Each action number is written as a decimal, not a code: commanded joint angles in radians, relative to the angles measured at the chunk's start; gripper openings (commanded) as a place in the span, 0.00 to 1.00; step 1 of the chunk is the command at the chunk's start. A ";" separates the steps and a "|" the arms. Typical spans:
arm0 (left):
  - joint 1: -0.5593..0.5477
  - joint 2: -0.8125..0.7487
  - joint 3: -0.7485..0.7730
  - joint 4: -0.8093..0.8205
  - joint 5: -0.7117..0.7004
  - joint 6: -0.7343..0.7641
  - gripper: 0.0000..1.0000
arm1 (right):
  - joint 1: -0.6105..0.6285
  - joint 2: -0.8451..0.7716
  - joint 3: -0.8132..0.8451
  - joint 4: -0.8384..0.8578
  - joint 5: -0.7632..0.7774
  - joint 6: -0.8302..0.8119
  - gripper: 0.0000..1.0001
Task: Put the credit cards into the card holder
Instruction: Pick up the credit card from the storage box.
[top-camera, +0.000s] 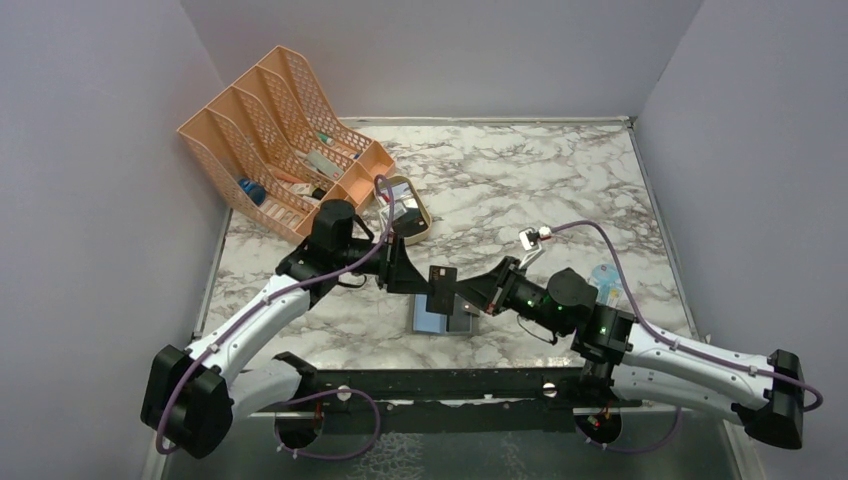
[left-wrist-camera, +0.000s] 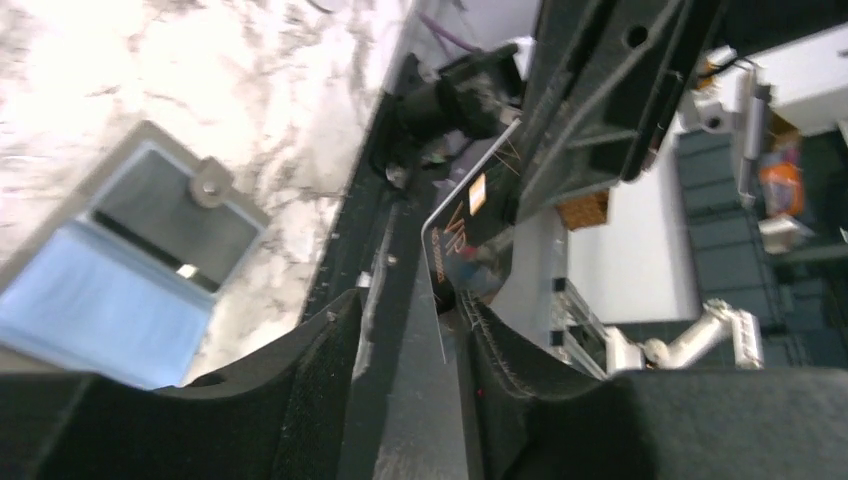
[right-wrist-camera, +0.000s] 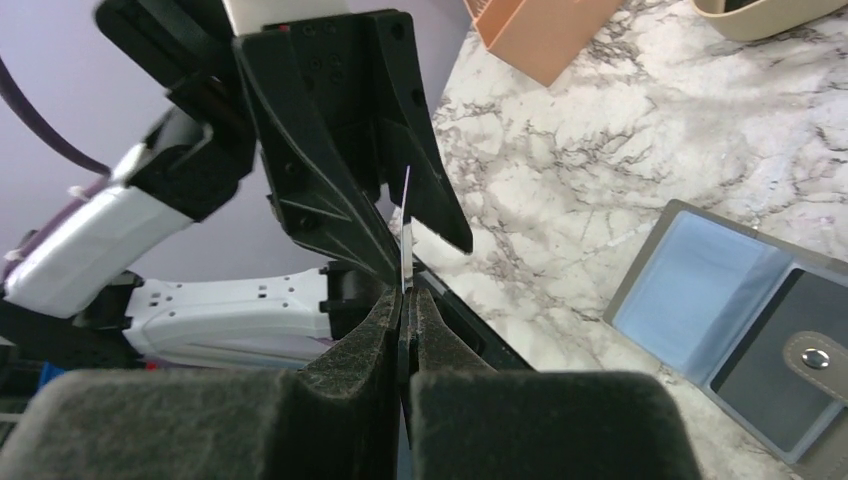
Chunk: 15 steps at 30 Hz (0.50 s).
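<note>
Passing a card (top-camera: 442, 287) across: our right gripper (right-wrist-camera: 404, 300) pinches it tight, left gripper (left-wrist-camera: 412, 305) stands loose around it. Holder (top-camera: 432, 320) lies open just below; we should tilt flat, aim for a pocket.

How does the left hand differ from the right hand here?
The right hand is shut on the dark card; the left hand has its jaws apart, with the card between them, not clamped. The right hand reaches in from the right side, the left hand from the left. Both meet at this one card, near the open card holder.
</note>
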<state>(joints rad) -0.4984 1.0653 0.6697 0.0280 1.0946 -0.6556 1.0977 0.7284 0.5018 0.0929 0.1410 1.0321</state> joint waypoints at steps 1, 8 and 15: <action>0.009 0.008 0.100 -0.261 -0.231 0.175 0.47 | 0.002 0.023 -0.005 -0.005 0.001 -0.046 0.01; 0.009 0.020 0.087 -0.397 -0.609 0.201 0.56 | 0.002 0.115 0.000 -0.068 0.077 -0.132 0.01; 0.009 0.091 -0.019 -0.293 -0.633 0.133 0.41 | -0.005 0.266 0.046 -0.078 0.093 -0.201 0.01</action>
<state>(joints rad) -0.4946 1.1252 0.7158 -0.3122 0.5354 -0.4938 1.0973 0.9424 0.5045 0.0261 0.2020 0.8948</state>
